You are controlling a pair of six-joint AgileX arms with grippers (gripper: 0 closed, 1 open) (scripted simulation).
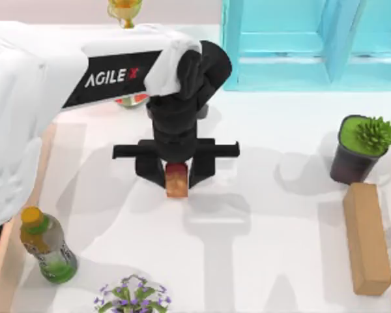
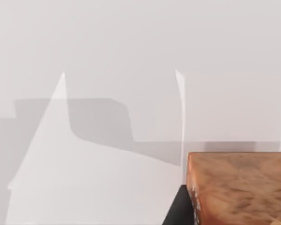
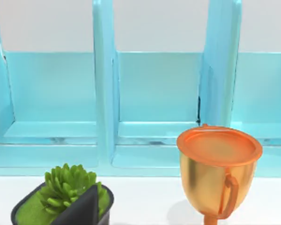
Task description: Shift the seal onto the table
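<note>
One seal (image 1: 176,180), seemingly between left hand (image 1: 176,175) fingers.

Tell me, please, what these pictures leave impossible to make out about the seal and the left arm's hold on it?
- Whether the seal touches the table: top view, looking straight down hides its base.
- Seal's full shape: left wrist view, cut off by the frame edge.
- Contact of the left end effector with the seal's sides: top view, the wrist covers it.
</note>
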